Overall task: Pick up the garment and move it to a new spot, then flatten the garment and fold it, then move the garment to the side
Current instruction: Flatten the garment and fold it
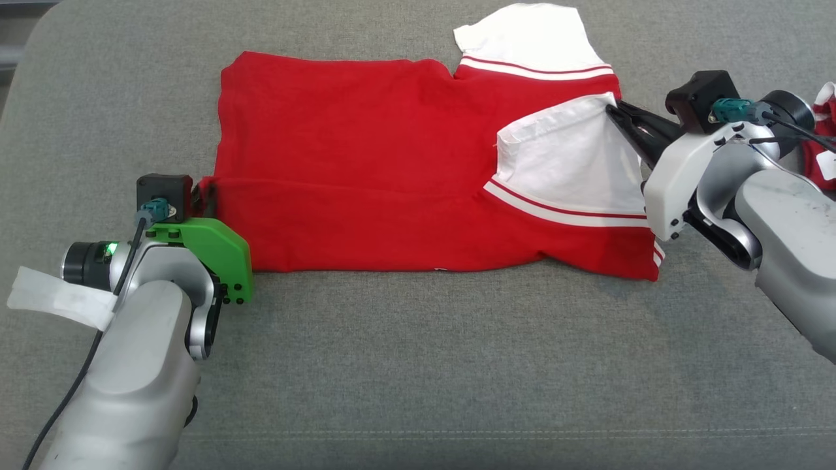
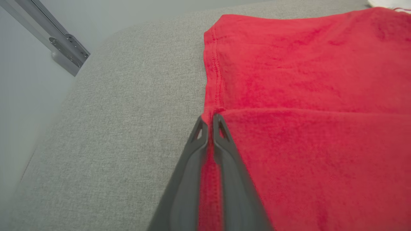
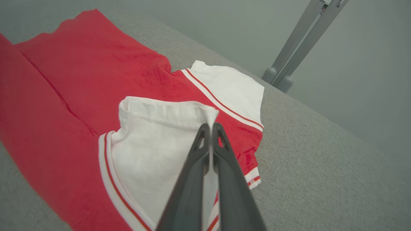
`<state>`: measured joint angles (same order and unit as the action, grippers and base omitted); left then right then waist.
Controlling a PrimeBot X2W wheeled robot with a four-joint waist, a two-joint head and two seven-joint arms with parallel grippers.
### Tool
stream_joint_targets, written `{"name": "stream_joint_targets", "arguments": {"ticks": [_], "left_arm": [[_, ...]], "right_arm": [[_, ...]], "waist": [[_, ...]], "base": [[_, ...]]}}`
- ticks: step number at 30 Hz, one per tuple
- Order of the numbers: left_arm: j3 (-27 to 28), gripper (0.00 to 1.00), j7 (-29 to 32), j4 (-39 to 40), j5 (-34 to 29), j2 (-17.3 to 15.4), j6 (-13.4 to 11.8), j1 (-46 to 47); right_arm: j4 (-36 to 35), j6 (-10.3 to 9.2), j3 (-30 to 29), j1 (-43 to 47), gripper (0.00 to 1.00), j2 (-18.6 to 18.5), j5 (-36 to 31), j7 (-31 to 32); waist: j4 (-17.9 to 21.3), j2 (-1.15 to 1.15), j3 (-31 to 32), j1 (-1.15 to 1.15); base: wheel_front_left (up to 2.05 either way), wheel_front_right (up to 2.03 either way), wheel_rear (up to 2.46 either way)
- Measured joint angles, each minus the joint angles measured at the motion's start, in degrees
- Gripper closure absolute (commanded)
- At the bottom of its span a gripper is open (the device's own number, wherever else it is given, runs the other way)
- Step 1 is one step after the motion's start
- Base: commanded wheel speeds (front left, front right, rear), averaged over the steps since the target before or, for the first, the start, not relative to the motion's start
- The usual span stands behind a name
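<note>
The garment is a red shirt with white sleeves, lying flat on the grey cushion with its near part folded over. My left gripper is at the shirt's left edge, shut on the red hem, which runs up between the fingers to the fingertips of that gripper. My right gripper is at the shirt's right side, shut on the corner of the folded-in white sleeve and lifting it slightly, as that gripper shows in the right wrist view. The far white sleeve lies flat.
Another red and white cloth item lies at the right edge, behind my right arm. A grey metal frame leg stands beyond the cushion's far edge; a metal rail is off its left corner.
</note>
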<state>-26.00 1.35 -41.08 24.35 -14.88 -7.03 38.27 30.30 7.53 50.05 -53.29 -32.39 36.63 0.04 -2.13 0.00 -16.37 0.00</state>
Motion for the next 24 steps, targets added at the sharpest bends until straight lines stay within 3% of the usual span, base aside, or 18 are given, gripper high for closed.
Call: {"name": "stream_joint_targets", "arguments": {"ticks": [1, 5, 9, 14, 24], "left_arm": [[-0.04, 0.0, -0.31, -0.18, 0.03, 0.12, 0.03, 0.01], [-0.24, 0.0, -0.96, -0.83, 0.14, 0.24, 0.32, 0.12], [-0.31, 0.0, -2.07, -1.64, 0.53, 0.21, 0.78, 0.06], [-1.0, 0.0, -2.5, -1.8, 0.6, -0.29, 0.94, -2.94], [-2.81, 0.0, -2.64, 1.25, 0.56, -0.79, -0.56, -10.24]], "right_arm": [[0.52, 0.0, 0.05, -0.2, 0.02, 0.37, -0.09, -0.58], [3.1, 0.0, -0.77, -0.91, 0.0, 1.63, -1.33, -2.38], [8.16, 0.0, -5.23, -1.04, 0.0, 4.02, -2.02, -4.0], [10.81, 0.0, -11.29, 1.47, 0.0, 6.04, -1.59, -1.24], [2.72, 0.0, -22.92, 15.32, 0.0, 6.31, -5.48, 9.34]], "waist": [[-0.02, 0.0, -0.02, 0.0], [-0.01, 0.0, -0.02, 0.0], [0.04, 0.0, 0.46, 0.0], [-0.02, 0.0, 2.08, 0.0], [1.24, 0.0, 5.71, 0.0]], "base": [[0.0, 0.0, 0.0], [0.0, 0.0, 0.0], [0.0, 0.0, 0.0], [0.0, 0.0, 0.0], [0.0, 0.0, 0.0]]}}
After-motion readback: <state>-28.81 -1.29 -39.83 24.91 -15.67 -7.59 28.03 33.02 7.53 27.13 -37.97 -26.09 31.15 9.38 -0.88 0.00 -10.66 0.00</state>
